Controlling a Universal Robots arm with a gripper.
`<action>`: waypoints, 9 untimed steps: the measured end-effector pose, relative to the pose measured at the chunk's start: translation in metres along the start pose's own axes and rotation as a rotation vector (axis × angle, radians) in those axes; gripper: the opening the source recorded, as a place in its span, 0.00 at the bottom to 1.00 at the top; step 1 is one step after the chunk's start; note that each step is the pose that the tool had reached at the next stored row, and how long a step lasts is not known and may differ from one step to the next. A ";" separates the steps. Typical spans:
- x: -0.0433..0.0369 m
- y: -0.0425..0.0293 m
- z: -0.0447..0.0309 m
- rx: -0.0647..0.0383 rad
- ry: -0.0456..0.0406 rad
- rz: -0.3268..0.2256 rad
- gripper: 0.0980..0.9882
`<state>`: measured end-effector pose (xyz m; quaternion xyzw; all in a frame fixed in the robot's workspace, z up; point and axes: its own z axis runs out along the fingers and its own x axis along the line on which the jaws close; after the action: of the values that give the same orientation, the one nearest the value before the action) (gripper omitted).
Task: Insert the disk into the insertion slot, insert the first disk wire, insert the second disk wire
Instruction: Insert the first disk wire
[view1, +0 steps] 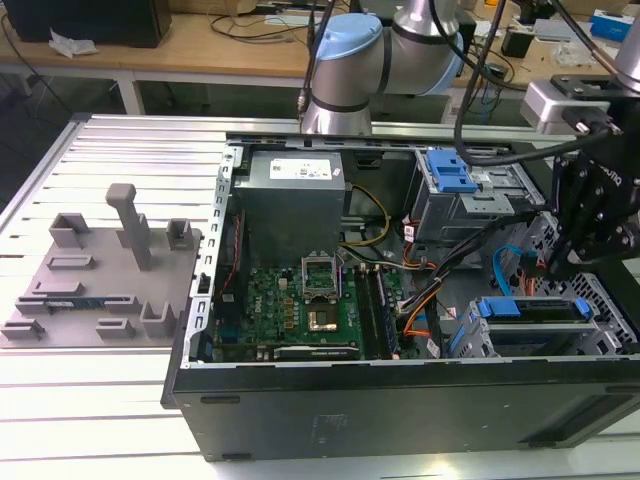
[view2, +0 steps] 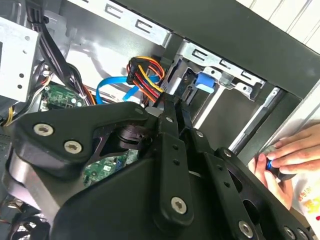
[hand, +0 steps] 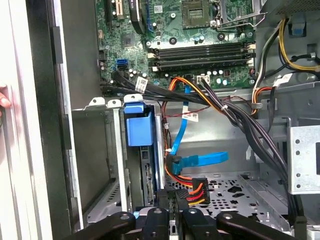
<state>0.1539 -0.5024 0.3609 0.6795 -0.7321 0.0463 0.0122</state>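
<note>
Inside an open black computer tower (view1: 400, 400), the exterior view shows the black gripper (view1: 568, 262) just above the blue-framed silver-grey disk (view1: 530, 308), seated in the perforated grey metal insertion slot (view1: 605, 295). Second wrist view: fingers (view2: 171, 135) clamped on a black plug with red-yellow-orange wires (view2: 146, 72). First wrist view: plug (hand: 194, 189) beside the disk (hand: 139, 125).

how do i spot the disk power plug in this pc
Inside the open computer case, go to the drive cage holding the blue-framed disk. Beside it, between the gripper's jaws, is the plug: a black block trailing red, yellow and orange wires, unlike the flat blue cable nearby.
</note>
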 end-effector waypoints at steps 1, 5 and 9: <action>0.0015 -0.0002 0.0001 0.000 -0.0024 -0.001 0.08; 0.0143 -0.0011 0.0012 -0.002 -0.0237 0.000 0.08; 0.0246 -0.0018 0.0021 -0.004 -0.0470 0.001 0.08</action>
<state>0.1539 -0.5272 0.3609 0.6802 -0.7325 0.0290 -0.0037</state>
